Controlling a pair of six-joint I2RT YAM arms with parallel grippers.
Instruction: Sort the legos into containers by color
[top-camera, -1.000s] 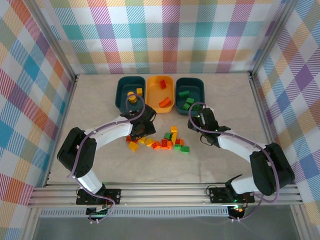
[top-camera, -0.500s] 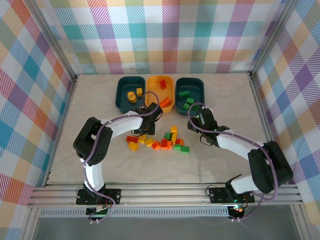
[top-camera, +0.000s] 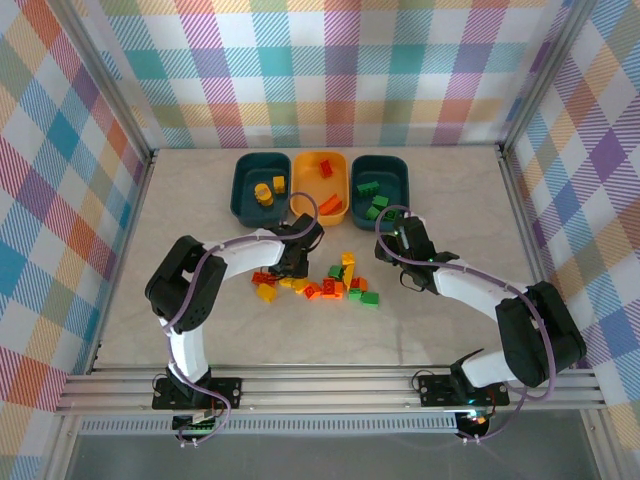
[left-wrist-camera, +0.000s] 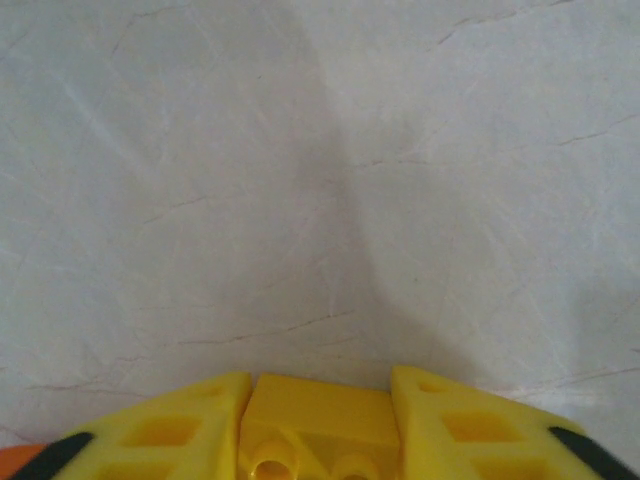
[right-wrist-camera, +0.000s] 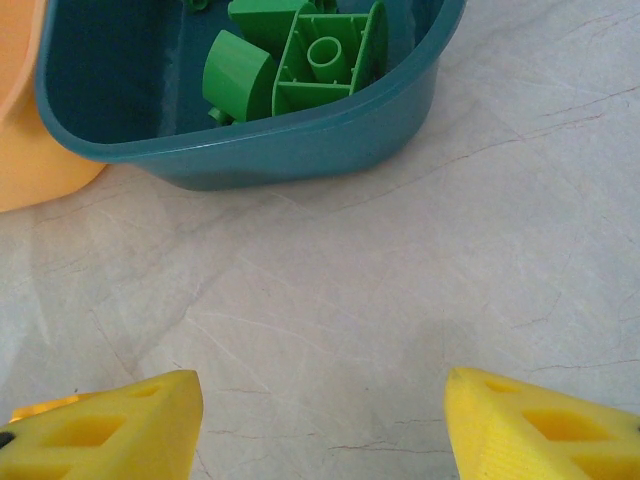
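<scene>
While left pincer (left-wrist-camera: 320, 385) clamps a yellow lego (left-wrist-camera: 318, 415) amid loose pile (top-camera: 335, 285) | right pincer (right-wrist-camera: 322, 385) gapes empty near green-filled teal tub (right-wrist-camera: 250, 150)

Walls (top-camera: 330, 70): showing pastel plaid.
Table (top-camera: 200, 320): showing pale veined marble.
Middle tub (top-camera: 308, 185): glowing yellow-orange.
Flanking tubs (top-camera: 243, 190) (top-camera: 398, 180): showing dark teal.
Legos (top-camera: 335, 285): mixing yellow, red-orange, green.

Three containers are counted: one yellow-orange tub (top-camera: 310, 186), flanked on each side by one dark teal tub (top-camera: 245, 190). Two red-orange legos (top-camera: 326, 169) are counted inside the yellow-orange tub, two yellow legos (top-camera: 264, 195) in the tub left of it, and about three green legos (top-camera: 378, 203) in the tub right of it. Roughly a dozen loose legos (top-camera: 330, 287) are piled in front of it.
</scene>
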